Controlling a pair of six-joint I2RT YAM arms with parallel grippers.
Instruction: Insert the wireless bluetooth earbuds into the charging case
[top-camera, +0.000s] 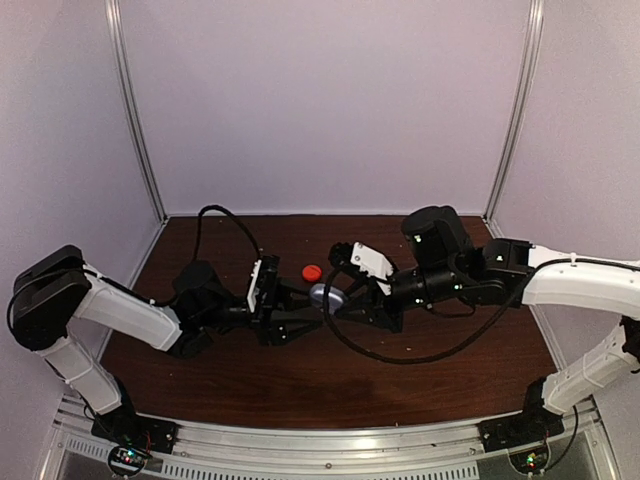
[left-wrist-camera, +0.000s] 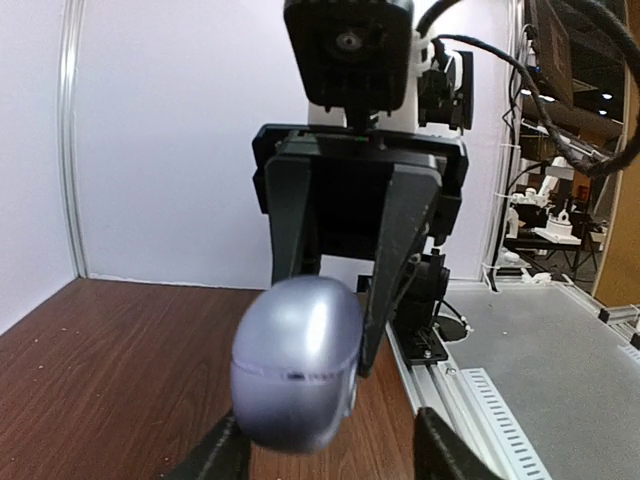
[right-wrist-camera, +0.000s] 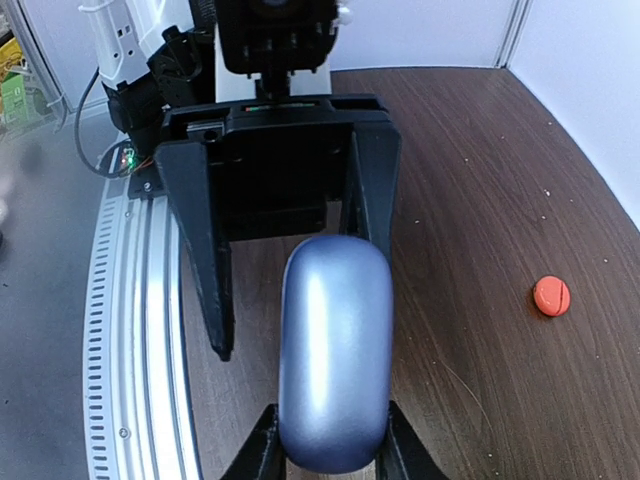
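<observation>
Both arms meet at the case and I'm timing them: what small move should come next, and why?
Probably the left gripper should back straight off. It stands open around the grey-blue case, while the right gripper is clamped on it, so the case looks supported without it.

Left end effector (left-wrist-camera: 332, 452) spread, facing the clamped right end effector (right-wrist-camera: 328, 450).

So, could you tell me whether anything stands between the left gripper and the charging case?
Nothing visible does: the charging case, clamped by the right gripper, sits between the left gripper's open fingers.
</observation>
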